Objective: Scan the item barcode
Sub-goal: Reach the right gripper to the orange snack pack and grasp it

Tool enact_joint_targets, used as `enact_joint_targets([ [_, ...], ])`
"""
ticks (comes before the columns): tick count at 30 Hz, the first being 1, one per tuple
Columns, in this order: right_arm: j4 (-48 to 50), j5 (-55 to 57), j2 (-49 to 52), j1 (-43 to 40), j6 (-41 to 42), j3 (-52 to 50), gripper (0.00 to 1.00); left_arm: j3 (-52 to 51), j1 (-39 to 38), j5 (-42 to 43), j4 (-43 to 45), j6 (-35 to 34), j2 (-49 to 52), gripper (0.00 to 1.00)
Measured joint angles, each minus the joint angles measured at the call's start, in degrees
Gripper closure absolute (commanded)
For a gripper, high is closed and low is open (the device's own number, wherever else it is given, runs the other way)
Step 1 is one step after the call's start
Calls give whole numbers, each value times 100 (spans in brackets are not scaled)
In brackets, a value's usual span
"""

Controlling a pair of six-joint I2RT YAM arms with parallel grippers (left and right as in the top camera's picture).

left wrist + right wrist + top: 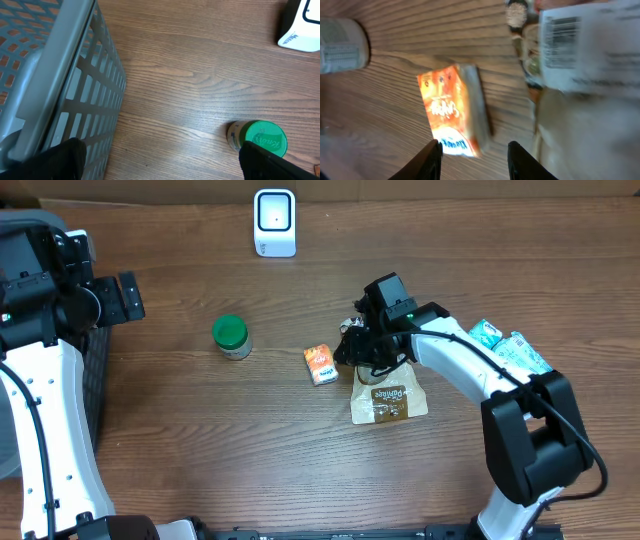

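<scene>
Wood-grain tabletop (200, 450) holds a white scanner (274, 222), a green-lidded jar (231, 336), a glossy orange carton (321, 365) with illegible script and a brown printed pouch (389, 402); a blurred barcode (560, 32) shows just beside the carton. Right gripper (472, 159) hangs near the carton, fingers parted and empty, while left gripper (160, 162) gapes wide beside a grey lattice basket (75, 75).

I work over a counter (200, 450) of brown wood grain, the grain running left to right in the overhead view. Beyond its far edge lies a paler tan strip (450, 188). The light is soft and even, leaving a dull sheen on the wood.
</scene>
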Motion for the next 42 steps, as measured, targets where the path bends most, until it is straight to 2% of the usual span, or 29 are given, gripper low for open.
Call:
enact_joint_targets([
  [4,146,-278,341,0,2,0,61,0,0,0,0,0,0,1],
  [8,157,-435,568,0,24,-11,66,0,0,0,0,0,0,0],
  [22,168,-485,581,109,186,-11,67,0,0,0,0,0,0,0],
  [28,146,-352,579,271,372,-11,73,0,0,0,0,0,0,1],
  [42,146,-269,581,280,498,-11,74,0,0,0,0,-2,0,0],
])
